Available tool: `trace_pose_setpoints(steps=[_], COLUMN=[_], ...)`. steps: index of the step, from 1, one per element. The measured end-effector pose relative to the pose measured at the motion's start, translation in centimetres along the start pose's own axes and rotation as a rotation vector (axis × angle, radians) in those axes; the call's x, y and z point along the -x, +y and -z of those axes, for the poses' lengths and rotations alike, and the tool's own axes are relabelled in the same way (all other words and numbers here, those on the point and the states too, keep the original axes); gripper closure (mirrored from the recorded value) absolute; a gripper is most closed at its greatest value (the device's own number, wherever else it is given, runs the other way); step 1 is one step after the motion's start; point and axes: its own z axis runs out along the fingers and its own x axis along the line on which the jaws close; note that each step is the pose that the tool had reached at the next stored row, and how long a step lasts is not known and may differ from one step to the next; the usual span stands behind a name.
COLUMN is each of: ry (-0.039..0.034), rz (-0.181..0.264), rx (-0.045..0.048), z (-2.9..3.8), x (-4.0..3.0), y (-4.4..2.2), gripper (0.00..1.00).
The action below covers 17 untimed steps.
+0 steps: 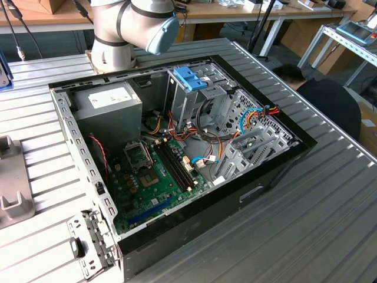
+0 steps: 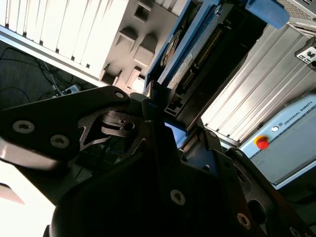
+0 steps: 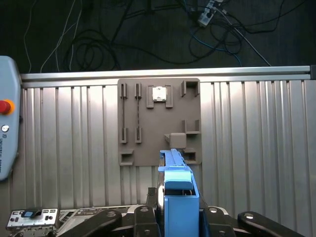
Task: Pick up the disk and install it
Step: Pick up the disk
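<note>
I'm gripping the disk point(image 3: 177, 185) edge-on, pincer point(image 3: 177, 215) clamped on its end, its long axis running straight out over the tray point(image 3: 143, 143) by the surface point(image 3: 256, 148) edge.

We've got a ribbed aluminium table point(image 1: 330, 224) carrying everything here. An open computer case point(image 1: 194, 227) lies on its side in the middle, black front wall facing the near edge. The robot arm's base point(image 1: 112, 56) stands at the far side, just behind the case. Toward the exterior view's left, well apart from the case, a grey slotted holder plate point(image 1: 12, 188) lies flat on the ribs. The first wrist view shows that plate point(image 3: 159, 122) close to the table's edge point(image 3: 163, 74).
</note>
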Motion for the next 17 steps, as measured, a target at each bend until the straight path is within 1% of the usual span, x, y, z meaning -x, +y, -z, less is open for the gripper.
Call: trace_pose_setpoints(steps=[17], ry=[0.0001], rz=[0.0], rx=[0.0], z=[0.01], x=[-0.4], y=[-0.06], gripper=[0.63])
